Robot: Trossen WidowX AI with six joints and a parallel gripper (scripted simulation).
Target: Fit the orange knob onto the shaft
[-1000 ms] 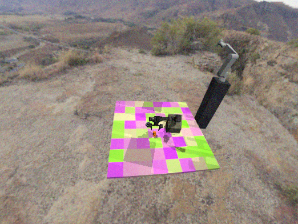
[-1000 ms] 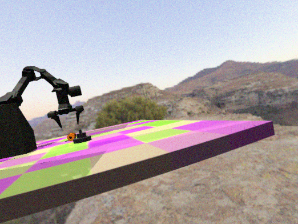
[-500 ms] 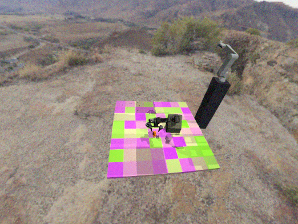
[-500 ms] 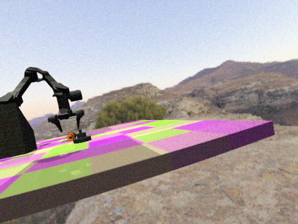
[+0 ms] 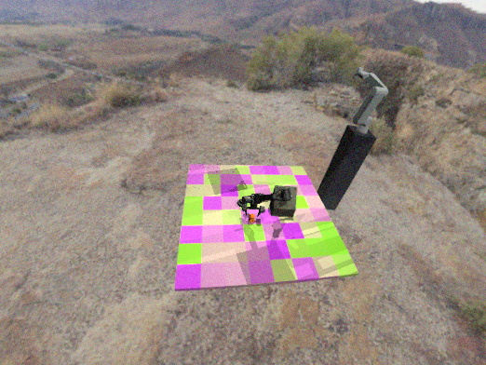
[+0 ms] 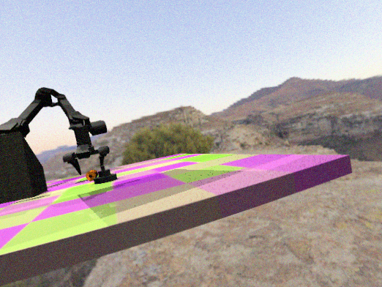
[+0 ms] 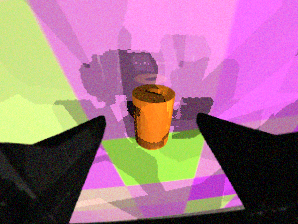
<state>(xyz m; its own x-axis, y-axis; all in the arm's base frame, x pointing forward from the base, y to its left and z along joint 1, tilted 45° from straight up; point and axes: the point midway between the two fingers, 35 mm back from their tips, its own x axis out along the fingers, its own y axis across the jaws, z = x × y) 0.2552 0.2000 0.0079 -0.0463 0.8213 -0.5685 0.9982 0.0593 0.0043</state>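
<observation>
The orange knob (image 5: 251,218) (image 6: 91,175) (image 7: 152,125) lies on its side on the chequered table; in the exterior view a round end with a dark centre faces the camera. My gripper (image 6: 91,170) (image 7: 152,118) is open and empty, pointing down over the knob. In the wrist view the knob shows between the two fingers, touching neither. The dark pedestal (image 6: 105,179) stands close beside the knob in the exterior view. One finger comes down in front of or over the shaft there, so the shaft is hard to make out. The pedestal is not clearly seen in the wrist view.
The chequered table (image 5: 211,275) (image 6: 256,162) carries the arm's dark base block (image 5: 283,202) (image 6: 16,168). A tall dark post (image 5: 346,168) with a grey arm on top stands beyond the table's right edge in the top view. Shadows of the arm fall around the knob.
</observation>
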